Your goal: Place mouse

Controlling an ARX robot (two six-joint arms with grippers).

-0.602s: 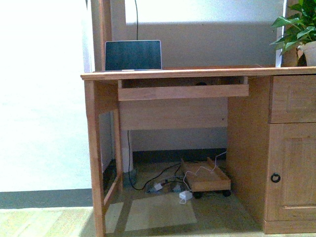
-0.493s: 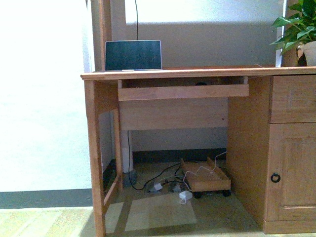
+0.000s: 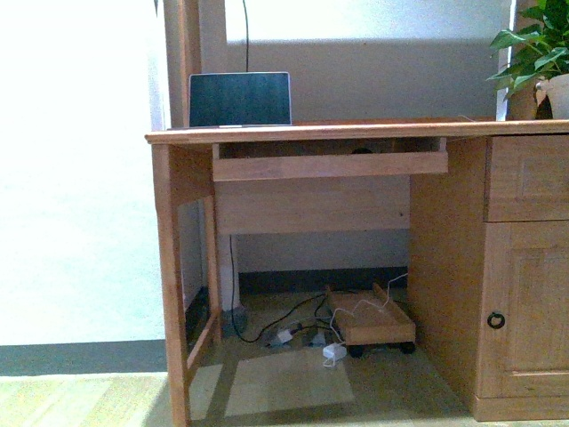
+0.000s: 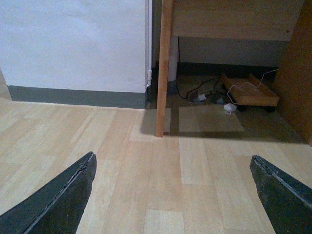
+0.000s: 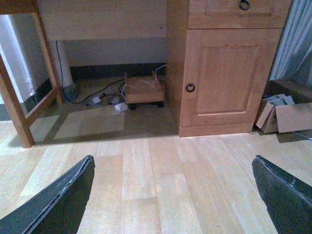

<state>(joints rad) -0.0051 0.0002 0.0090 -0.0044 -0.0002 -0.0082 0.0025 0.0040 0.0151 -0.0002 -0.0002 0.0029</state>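
The left gripper (image 4: 171,158) is seen with its jaws spread wide, one dark finger in each lower corner of the left wrist frame. Nothing is held between them, and only bare plank floor (image 4: 146,195) is shown in the gap. The same is seen on the right gripper (image 5: 173,159): jaws fully parted, nothing clasped, floorboards filling the space. Moving outward, the desk leg (image 4: 163,68) is picked up at upper centre of the left wrist frame, and the cabinet door (image 5: 229,73) is caught at upper right of the right wrist frame. The mouse is found in neither wrist view. Only in the front view is a candidate spotted: a small dark rounded shape, taken to be the mouse (image 3: 361,150), is glimpsed in the narrow slot between the desk top (image 3: 311,132) and the pull-out tray (image 3: 329,165). It is placed a little right of frame centre and to the right of the laptop (image 3: 239,99). So the mouse is judged to lie well above and ahead of both sets of jaws, up at tray level, while both wrist cameras are aimed at the floor. Its long axis cannot be told, since too little of it is shown. With the shape slightly right of centre, the right arm is judged marginally nearer. That call is made cautiously, as neither arm is seen in the front view.
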